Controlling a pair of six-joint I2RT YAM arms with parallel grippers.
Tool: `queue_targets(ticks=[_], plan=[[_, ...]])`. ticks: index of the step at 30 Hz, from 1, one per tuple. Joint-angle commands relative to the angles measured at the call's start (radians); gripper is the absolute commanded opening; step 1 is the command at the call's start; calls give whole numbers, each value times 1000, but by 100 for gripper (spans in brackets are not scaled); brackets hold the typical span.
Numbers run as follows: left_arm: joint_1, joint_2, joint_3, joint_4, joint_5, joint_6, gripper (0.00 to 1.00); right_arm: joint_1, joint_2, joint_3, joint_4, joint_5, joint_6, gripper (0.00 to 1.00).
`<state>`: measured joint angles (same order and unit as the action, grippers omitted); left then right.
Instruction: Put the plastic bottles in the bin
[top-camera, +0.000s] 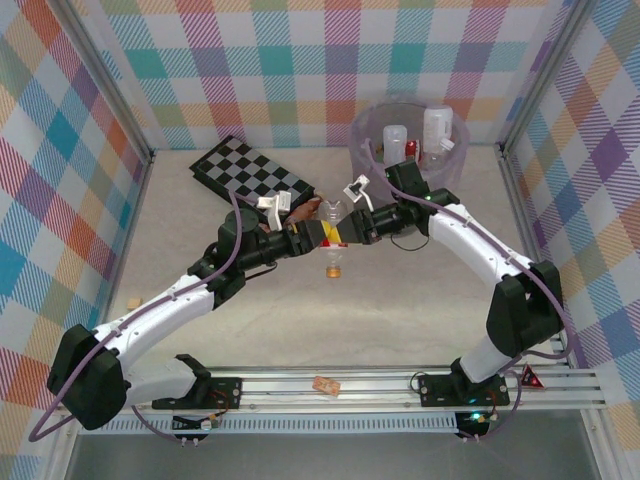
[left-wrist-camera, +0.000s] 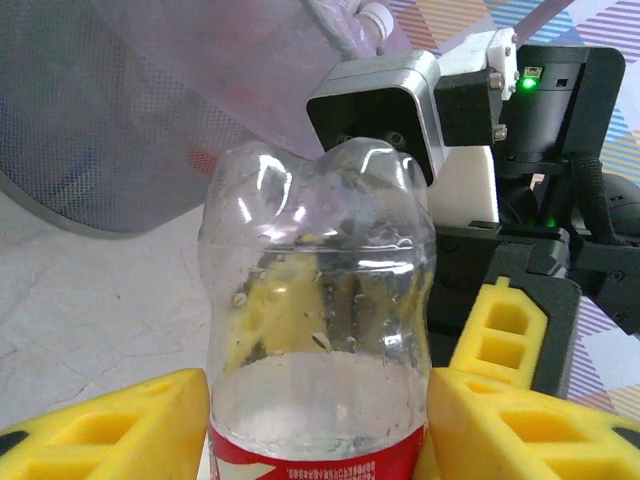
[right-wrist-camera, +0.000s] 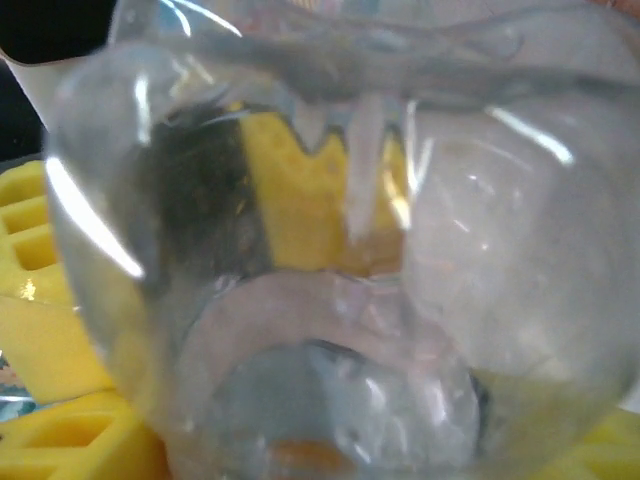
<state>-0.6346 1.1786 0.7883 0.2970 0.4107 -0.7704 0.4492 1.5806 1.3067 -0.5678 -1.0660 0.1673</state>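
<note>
A clear plastic bottle (top-camera: 334, 240) with a red label and an orange cap hangs above the table's middle, between both arms. My left gripper (top-camera: 322, 236) is shut on it at the label; in the left wrist view its yellow fingers (left-wrist-camera: 120, 425) press either side of the bottle (left-wrist-camera: 318, 300). My right gripper (top-camera: 350, 232) meets it from the other side. The bottle's clear base (right-wrist-camera: 330, 300) sits between its yellow fingers (right-wrist-camera: 40, 300), which are still closing on it. The pale-purple bin (top-camera: 365, 150) stands at the back right with several bottles (top-camera: 437, 130) inside.
A black-and-white checkerboard (top-camera: 250, 170) lies at the back left. One small orange cube (top-camera: 325, 385) sits on the front rail. Another (top-camera: 132, 300) lies by the left wall. The bin's translucent wall (left-wrist-camera: 150, 120) is close behind the held bottle.
</note>
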Motion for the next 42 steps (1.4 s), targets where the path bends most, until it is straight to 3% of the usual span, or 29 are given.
queue_targets(ticks=[1, 7, 11, 16, 23, 28, 32, 38, 42], plan=[[-11, -15, -19, 30, -11, 4, 59, 6, -6, 44, 28, -20, -3, 57], [-11, -76, -16, -84, -87, 53, 62, 0, -17, 89, -46, 44, -46, 55], [-3, -127, 10, -264, -162, 100, 85, -10, -50, 142, -147, 154, -101, 54], [6, -172, 4, -388, -229, 120, 97, -38, -99, 248, -267, 318, -160, 52], [26, -157, -3, -550, -364, 97, 98, -61, -102, 492, -350, 685, -191, 50], [32, -149, -26, -566, -389, 70, 97, -71, -2, 704, -379, 896, -229, 50], [33, -163, -28, -615, -403, 60, 97, -73, 69, 772, -330, 1094, -257, 49], [33, -221, -32, -695, -441, 66, 97, -72, 176, 870, -275, 1197, -324, 49], [36, -243, -43, -716, -453, 63, 97, -73, 293, 1002, -353, 1187, -340, 50]])
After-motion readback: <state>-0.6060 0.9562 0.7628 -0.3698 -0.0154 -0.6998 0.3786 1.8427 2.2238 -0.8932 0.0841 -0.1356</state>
